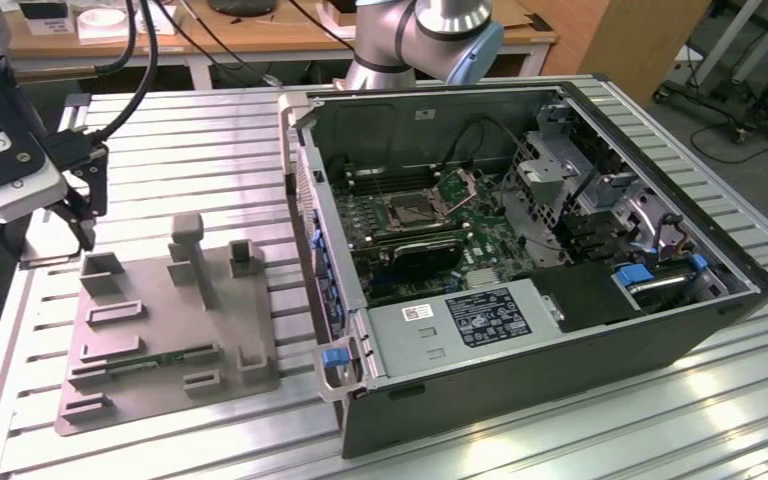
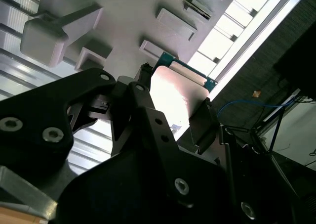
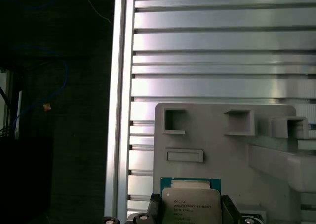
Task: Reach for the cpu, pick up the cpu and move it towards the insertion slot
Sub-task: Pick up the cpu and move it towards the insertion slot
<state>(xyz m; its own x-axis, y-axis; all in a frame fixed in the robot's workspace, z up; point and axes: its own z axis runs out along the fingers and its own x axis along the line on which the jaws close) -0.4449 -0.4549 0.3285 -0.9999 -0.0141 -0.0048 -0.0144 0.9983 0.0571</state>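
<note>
The small square cpu [image 3: 190, 200], silver metal lid over a green rim, sits between the black jaws, whose fingers [image 3: 156, 205] press two opposite edges, closed on it; being square it has no long axis; its lid faces both wrist cameras; it is at a corner of the grey moulded fixture plate [image 1: 171, 330]; the metal-framed insertion slot [image 1: 418, 208] lies well apart, mid-frame in the exterior view, inside the open black computer case [image 1: 558, 360] on the slatted aluminium desk [image 1: 651, 420].

Small flat square cpu [image 3: 190, 200], shiny silver top, teal-green rim: seen in both wrist views [image 2: 177, 93], clamped on two opposite edges by the gripper [image 3: 191, 207], over a grey moulded tray [image 3: 222, 150]. Square metal-framed insertion slot [image 1: 418, 208]: dark centre, silver retention plate [image 1: 463, 186] raised, set in green motherboard [image 1: 488, 226].
</note>
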